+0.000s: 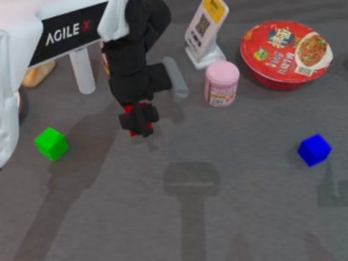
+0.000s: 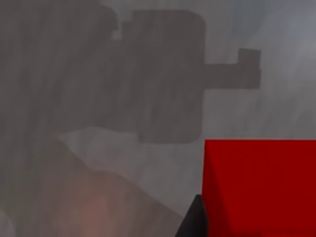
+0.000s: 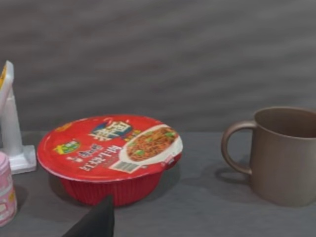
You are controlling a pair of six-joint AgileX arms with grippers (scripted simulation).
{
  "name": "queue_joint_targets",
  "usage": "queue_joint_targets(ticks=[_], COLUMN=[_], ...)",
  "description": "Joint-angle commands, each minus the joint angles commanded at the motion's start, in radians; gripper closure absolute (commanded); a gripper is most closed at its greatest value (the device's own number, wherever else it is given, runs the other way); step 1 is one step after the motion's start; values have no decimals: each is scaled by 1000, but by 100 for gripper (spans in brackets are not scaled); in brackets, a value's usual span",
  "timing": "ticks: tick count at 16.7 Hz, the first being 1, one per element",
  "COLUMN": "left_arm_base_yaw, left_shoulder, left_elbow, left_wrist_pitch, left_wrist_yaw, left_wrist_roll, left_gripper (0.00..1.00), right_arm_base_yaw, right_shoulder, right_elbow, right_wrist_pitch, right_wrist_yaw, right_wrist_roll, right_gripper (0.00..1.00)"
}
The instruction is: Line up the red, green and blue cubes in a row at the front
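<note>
From above, the left pincer (image 1: 140,120) reaches down over the grey tabletop (image 1: 217,217), its black fingers pinching the small bright red cube (image 1: 142,106) left of centre — the small bright green cube (image 1: 51,143) sits near the left edge and the small deep blue cube (image 1: 314,149) near the right edge. Close up in the left wrist view, the red cube (image 2: 261,187) fills one corner beside a dark fingertip (image 2: 195,219). Over in the right wrist view — where I cannot tell the right pincer's state — a red lidded instant-noodle bowl (image 3: 111,155) stands near a brown plastic mug (image 3: 281,153).

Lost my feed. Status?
Left hand down over red cube. Green cube, blue cube untouched. Right arm out of view. Nothing blocking.
</note>
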Motion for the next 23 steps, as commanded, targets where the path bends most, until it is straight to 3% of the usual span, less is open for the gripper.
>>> queue_joint_targets(ticks=[7,16,23], left_arm_base_yaw=[-31,-182,-194], left_shoulder=[-67,-460,-494], left_elbow=[-74,-589,-630], left_wrist_pitch=[23,117,130], left_wrist_yaw=[-1,-1,-1], left_wrist_roll=[12,73,81], left_gripper=[100,100,100], right_arm_base_yaw=[0,0,0], right_shoulder=[0,0,0], right_elbow=[0,0,0], right_wrist_pitch=[0,0,0], right_wrist_yaw=[0,0,0], right_wrist_roll=[0,0,0], right_gripper=[0,0,0])
